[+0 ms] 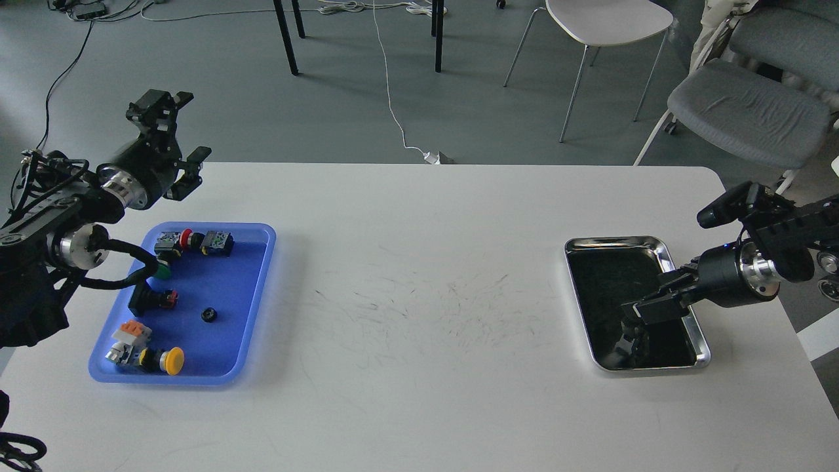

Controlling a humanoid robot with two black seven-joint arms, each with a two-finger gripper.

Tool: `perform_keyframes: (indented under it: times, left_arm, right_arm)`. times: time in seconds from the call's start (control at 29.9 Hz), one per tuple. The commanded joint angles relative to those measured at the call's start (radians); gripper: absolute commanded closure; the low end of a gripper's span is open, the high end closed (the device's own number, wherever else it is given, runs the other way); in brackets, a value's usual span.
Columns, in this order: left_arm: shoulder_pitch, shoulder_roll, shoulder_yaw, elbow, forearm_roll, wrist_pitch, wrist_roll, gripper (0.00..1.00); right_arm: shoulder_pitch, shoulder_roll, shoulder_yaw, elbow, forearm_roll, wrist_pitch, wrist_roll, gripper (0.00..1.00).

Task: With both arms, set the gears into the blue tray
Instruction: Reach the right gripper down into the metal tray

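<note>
The blue tray [244,288] lies at the table's left side. One small black gear [209,314] rests on its floor near the middle, among several coloured-capped push-button switches. My left gripper [178,141] hangs raised beyond the tray's far left corner, open, with nothing between its fingers. My right gripper [637,322] is above the middle of the shiny silver tray [616,241] at the right. Its dark fingers blend with the tray's dark reflecting floor, so their state and anything held there are hidden.
The switches in the blue tray include a yellow-capped one [172,361], a red-capped one [186,238] and a green-capped one [161,269]. Scuffed white table [419,308] spans between the trays. Chairs [747,111] and cables stand on the floor beyond the far edge.
</note>
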Motion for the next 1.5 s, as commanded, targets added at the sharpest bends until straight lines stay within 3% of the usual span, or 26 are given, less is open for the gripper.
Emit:
perform_keyframes:
  times: [0.0,0.33,0.77,1.24,1.47]
  left_arm:
    - [0.002,0.000,-0.001,0.000,0.000,-0.001,0.000,0.01]
    - [0.004,0.001,-0.001,0.000,0.000,-0.001,0.000,0.01]
    - [0.007,0.000,-0.002,0.000,0.000,-0.001,-0.001,0.01]
    - [0.014,0.001,-0.004,0.002,0.000,-0.001,-0.001,0.01]
    - [0.021,0.001,-0.004,0.002,-0.001,-0.001,-0.001,0.01]
  right_arm:
    - [0.036,0.059,-0.074,-0.053,-0.006,-0.005,0.000,0.02]
    - [0.093,0.114,-0.203,-0.087,-0.012,-0.012,0.000,0.06]
    - [0.088,0.172,-0.233,-0.141,-0.014,-0.012,0.000,0.26]
    - [0.071,0.214,-0.264,-0.145,-0.049,-0.012,0.000,0.32]
    - [0.074,0.237,-0.264,-0.145,-0.049,-0.012,0.000,0.42]
